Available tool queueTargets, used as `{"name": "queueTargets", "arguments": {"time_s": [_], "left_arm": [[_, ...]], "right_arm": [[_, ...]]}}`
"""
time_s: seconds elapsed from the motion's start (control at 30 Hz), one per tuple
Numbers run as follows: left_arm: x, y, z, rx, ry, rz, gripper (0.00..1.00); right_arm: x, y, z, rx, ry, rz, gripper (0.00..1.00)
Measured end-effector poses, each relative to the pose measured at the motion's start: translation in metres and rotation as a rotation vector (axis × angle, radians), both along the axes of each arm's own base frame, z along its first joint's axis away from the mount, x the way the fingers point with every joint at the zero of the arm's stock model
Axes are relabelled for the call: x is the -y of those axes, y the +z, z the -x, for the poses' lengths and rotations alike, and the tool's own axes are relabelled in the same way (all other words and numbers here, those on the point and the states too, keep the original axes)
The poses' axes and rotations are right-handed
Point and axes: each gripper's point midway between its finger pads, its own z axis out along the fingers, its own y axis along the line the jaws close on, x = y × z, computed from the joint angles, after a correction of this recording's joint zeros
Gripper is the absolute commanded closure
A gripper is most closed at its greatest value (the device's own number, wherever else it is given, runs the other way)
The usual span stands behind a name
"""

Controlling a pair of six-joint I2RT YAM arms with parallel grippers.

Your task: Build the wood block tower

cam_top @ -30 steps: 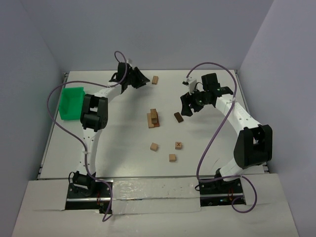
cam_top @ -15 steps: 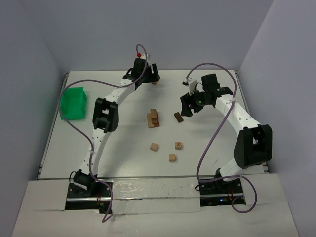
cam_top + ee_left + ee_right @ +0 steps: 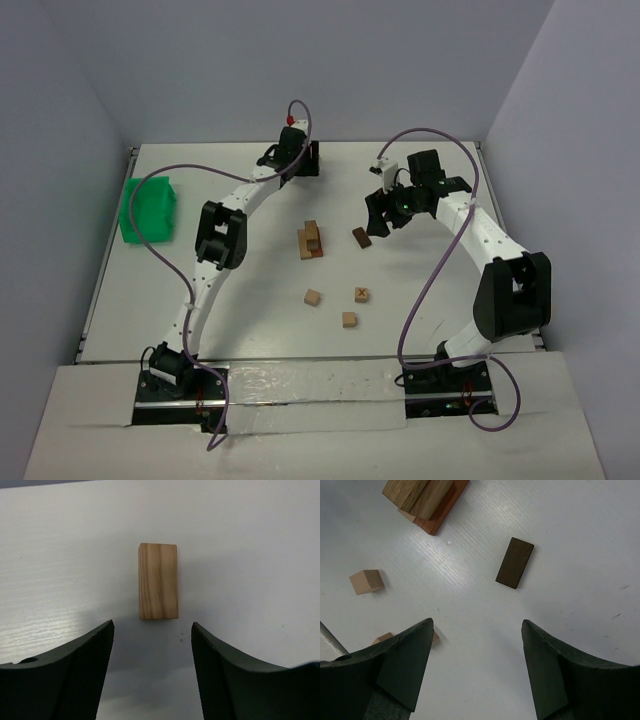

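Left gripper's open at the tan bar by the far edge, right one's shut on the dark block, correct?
No: the right gripper is open; the dark block lies untouched ahead of it, as the right wrist view shows. The rest holds.

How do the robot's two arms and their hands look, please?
The left arm and right arm have white links with black joints, and a purple cable loops along each. The left hand and right hand have broad black fingers, finely textured inside.
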Motion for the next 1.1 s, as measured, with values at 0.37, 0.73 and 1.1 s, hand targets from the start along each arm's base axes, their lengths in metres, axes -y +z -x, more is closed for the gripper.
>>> {"name": "queueTargets", "arguments": {"time_s": [0.37, 0.73, 1.1], "left_arm": [[0.026, -0.004, 0.010, 0.056, -0.084, -0.103, 0.39], [0.035, -0.003, 0.012, 0.089, -0.118, -0.141, 0.76], [0.021, 0.019, 0.031, 0.071, -0.148, -0.089, 1.00]], "right_arm": [[0.001, 0.000, 0.000, 0.002, -0.001, 0.003, 0.22], [0.002, -0.001, -0.001, 0.003, -0.005, 0.010, 0.23], [0.001, 0.001, -0.005, 0.008, -0.029, -0.002, 0.27]]}}
